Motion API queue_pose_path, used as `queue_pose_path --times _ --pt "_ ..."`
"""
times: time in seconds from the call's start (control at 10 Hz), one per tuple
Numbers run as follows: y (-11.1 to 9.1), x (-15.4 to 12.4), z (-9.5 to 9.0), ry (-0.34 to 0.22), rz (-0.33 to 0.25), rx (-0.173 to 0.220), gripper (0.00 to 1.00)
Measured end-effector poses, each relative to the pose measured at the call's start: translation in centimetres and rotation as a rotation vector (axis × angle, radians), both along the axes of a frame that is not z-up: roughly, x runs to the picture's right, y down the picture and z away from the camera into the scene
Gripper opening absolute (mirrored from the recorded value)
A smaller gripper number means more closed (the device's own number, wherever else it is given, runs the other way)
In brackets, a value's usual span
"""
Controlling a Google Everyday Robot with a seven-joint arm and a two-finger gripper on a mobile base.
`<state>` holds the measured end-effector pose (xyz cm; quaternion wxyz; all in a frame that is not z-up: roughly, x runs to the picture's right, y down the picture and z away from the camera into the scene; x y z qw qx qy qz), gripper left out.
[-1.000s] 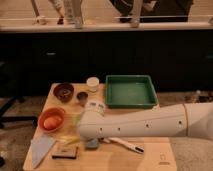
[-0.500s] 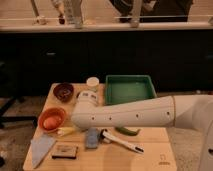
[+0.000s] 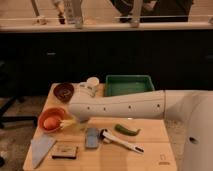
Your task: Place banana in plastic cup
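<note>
White arm reaches left across the wooden table (image 3: 150,150); the gripper (image 3: 80,119) sits at its far end, beside the orange bowl (image 3: 51,120). Small pale yellow banana (image 3: 67,121) lies at the gripper, touching the bowl's rim. Green curved pepper (image 3: 127,130) and white-handled brush (image 3: 120,141) rest nearby.

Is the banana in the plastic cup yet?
Cannot tell: the arm hides the cup; claw not visible; something yellow shows beside the orange bowl.
</note>
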<state>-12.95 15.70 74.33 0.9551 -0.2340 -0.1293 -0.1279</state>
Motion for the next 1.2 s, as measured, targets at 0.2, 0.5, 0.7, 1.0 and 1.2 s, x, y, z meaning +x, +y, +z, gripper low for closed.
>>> queue_pose_path --times 0.2,0.5,0.7,1.0,1.2 --pt "-0.3 0.1 0.8 0.009 0.001 -0.008 0.0" --pt "-0.6 0.2 2.2 0.009 0.015 -0.023 0.0" --pt "-0.7 -0.2 2.8 -0.002 0.027 -0.03 0.0" --pt "-0.8 -0.9 3.3 -0.009 0.043 -0.029 0.01" --pt "-0.8 -0.7 3.6 -0.005 0.053 -0.033 0.04"
